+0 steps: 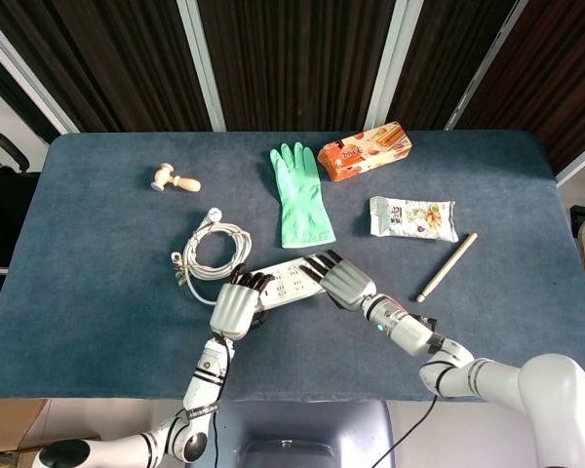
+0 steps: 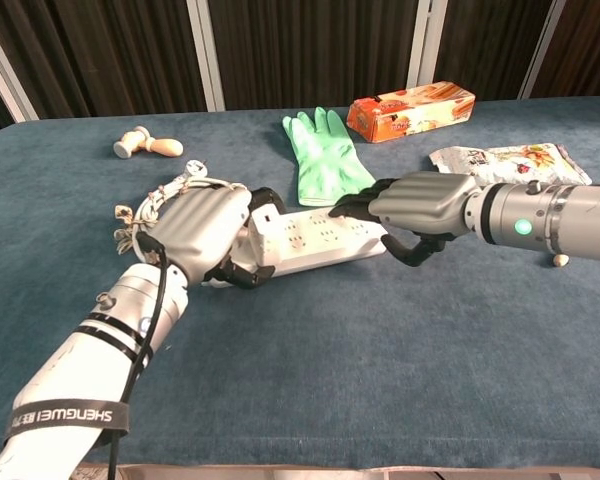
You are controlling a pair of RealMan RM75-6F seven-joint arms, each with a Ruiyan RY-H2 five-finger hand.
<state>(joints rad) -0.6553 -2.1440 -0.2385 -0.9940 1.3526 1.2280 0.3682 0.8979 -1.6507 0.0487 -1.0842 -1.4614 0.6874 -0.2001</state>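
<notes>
From the head view, the white power strip lies near the table's front middle, its coiled cord trailing off to the left. The left hand grips a small white adapter plugged into the strip's cord end, fingers curled over it, likely to pull it out. The right hand comes in from the other side and closes over the far end, likely to hold the strip still. Behind it lie a green glove, an orange box, a snack bag and a wooden stick; a small wooden mallet sits well apart at back left. Bare cloth in front of the strip leaves room toward the near edge.

In the chest view, the left hand has its fingers clamped round the white adapter on the strip's end. The right hand has fingers over the top edge and thumb hooked below, pinching the strip. The glove lies just behind, nearly touching the strip.
</notes>
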